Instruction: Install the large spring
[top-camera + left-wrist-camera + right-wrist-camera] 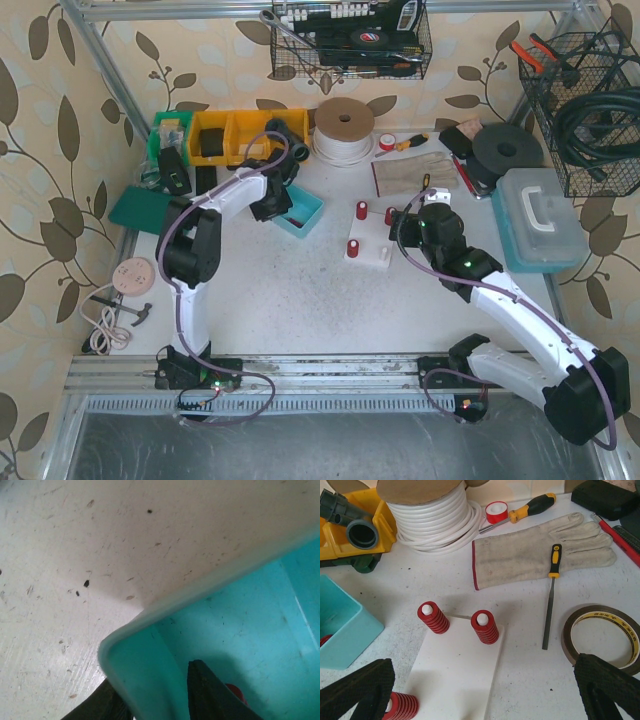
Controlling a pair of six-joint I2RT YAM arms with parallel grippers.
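The bin (308, 208) sits left of the plate (372, 256).

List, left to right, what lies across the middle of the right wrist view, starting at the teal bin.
teal bin → left-hand red spring on its post → right-hand red spring on its post → yellow-handled file → brown tape roll

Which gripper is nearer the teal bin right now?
Left. The left gripper straddles a wall of the teal bin, one finger inside. The right gripper hangs open near the white plate, right of the bin.
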